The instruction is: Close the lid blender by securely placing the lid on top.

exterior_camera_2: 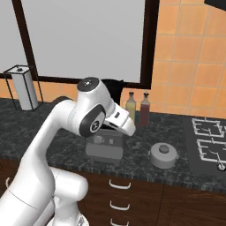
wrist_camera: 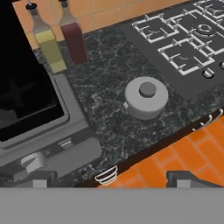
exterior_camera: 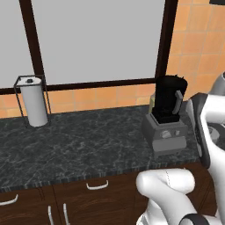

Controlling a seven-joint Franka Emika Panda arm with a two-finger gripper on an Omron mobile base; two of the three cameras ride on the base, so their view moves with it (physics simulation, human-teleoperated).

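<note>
The light-grey lid (wrist_camera: 146, 97), round with a small knob, lies flat on the dark counter between the blender and the stove; it also shows as the lid (exterior_camera_2: 163, 155) in the right base view. The blender (exterior_camera: 165, 115) stands with its dark jar (wrist_camera: 22, 87) uncovered on a boxy grey base (exterior_camera_2: 104, 146). My gripper (wrist_camera: 113, 180) is open with nothing between its tips. It hovers above the counter's front edge, right of the blender and short of the lid. My arm hides much of the blender in the right base view.
Two bottles, one yellow-green (wrist_camera: 48, 43) and one dark red (wrist_camera: 73, 40), stand behind the lid by the tiled wall. A gas stove (wrist_camera: 183, 39) lies to the right. A white paper roll (exterior_camera: 34, 103) in a wire holder stands far left. Drawer handles (exterior_camera_2: 120, 184) sit below the counter edge.
</note>
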